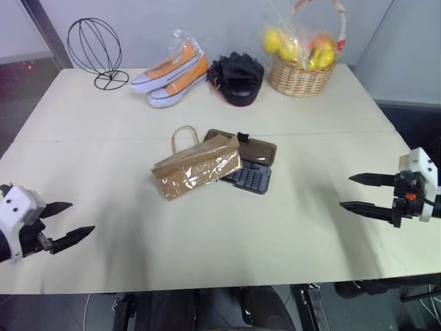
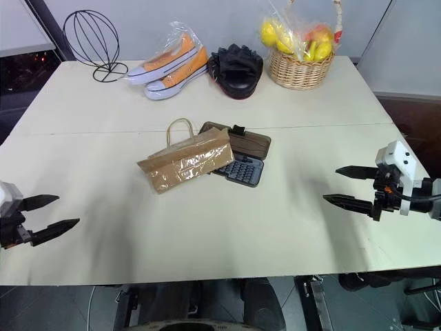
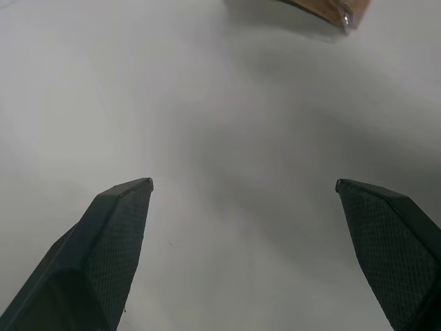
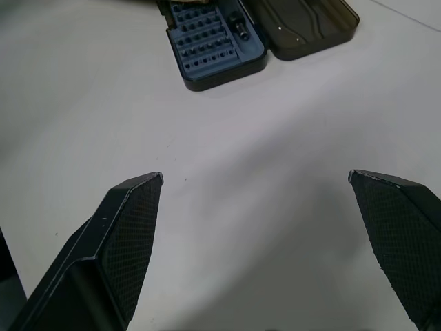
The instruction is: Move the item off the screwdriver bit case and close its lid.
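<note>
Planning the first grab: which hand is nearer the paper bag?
The left hand. The bag lies over the left part of the open case, so the right hand has the case between it and the bag.

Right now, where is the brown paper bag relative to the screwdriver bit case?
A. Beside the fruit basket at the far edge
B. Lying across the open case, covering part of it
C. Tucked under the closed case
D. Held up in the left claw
B: the paper bag lies tilted over the open screwdriver bit case, whose lid is folded back flat on the table; both claws sit apart from it at the table's sides.
</note>
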